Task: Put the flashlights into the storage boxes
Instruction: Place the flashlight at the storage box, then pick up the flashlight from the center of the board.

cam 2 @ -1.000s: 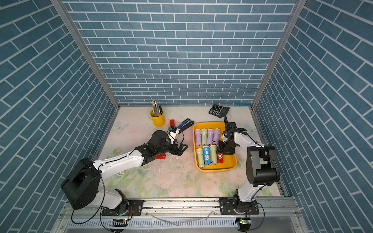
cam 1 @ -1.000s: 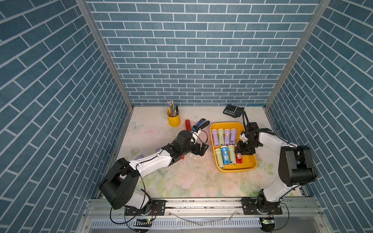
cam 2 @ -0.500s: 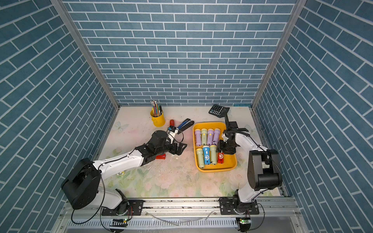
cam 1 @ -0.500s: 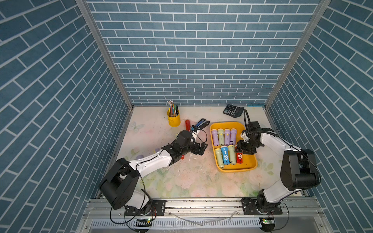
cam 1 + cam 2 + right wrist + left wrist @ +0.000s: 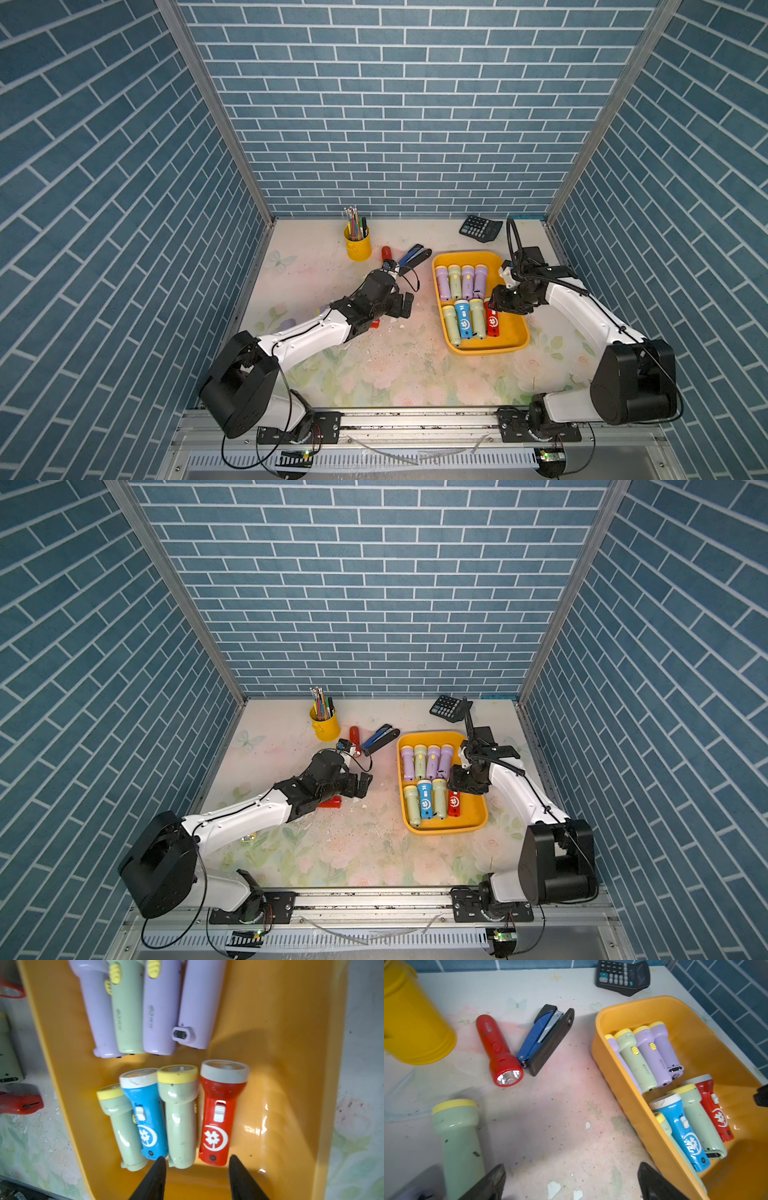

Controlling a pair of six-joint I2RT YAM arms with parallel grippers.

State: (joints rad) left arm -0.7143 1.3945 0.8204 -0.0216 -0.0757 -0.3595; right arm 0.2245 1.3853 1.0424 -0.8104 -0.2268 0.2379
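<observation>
Eight flashlights (image 5: 463, 320) lie in two rows in the yellow tray (image 5: 513, 328) on the right; a red flashlight (image 5: 496, 1049), a pale green flashlight (image 5: 458, 1136) and a second red flashlight (image 5: 330, 802) wait on the table (image 5: 395, 374) left of it, while the left gripper (image 5: 571, 1167) and right gripper (image 5: 197, 1157) hang parted and empty.

Both top views come through bright, even and sharp, with soft shadows on the counter (image 5: 395, 374). On my right wrist feed, glare streaks the bare floor of the yellow tray (image 5: 259, 1126) and everything looks slightly smeared. On the left wrist feed, the near pale green flashlight (image 5: 456, 1136) and the pen cup (image 5: 411, 1022) blur.
</observation>
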